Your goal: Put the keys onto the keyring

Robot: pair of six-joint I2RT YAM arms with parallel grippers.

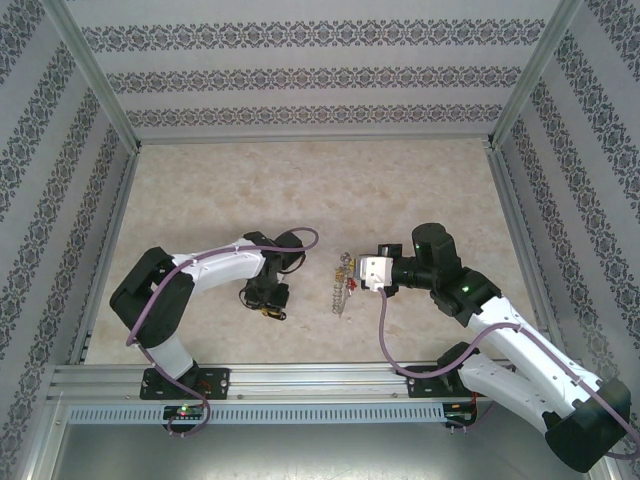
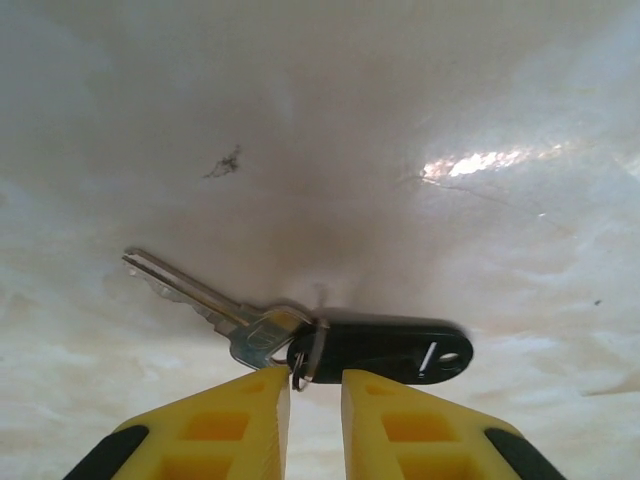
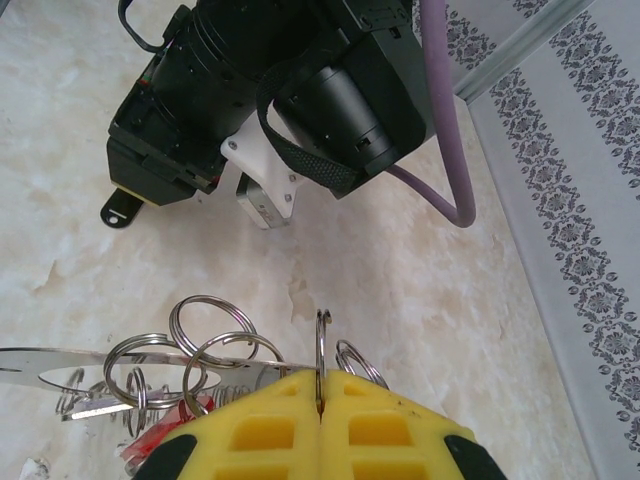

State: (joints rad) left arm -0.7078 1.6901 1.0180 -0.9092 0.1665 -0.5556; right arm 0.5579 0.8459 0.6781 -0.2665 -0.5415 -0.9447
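The keys lie flat on the pale surface, right in front of the left tool. A silver blade points off to the left and a long black plastic part points to the right. A small ring joins them in the middle. That small ring sits just at the mouth of the left tool. The tool's two yellow fingers are close together but not touching. The gap between them is wider than the ring, so this tool is a little bit open and is not squeezing anything.

Seen from the top, the keyring hangs in the air to the right of the left tool, apart from it, with bare surface in between. The right tool is at the keyring's right side. Its yellow fingers are pressed tight together, with one thin ring of the keyring standing up between them (you see it edge-on, like a thin line), so it has hold of the keyring. More shiny rings hang to the left of that one, looped over each other. A bit of a red tag peeks out under them.

Farther out, the black end of the left arm points down at the surface, with a purple cable curling beside it. There is a small dark mark on the surface beyond the keys. Walls with a flowery pattern stand around three sides.
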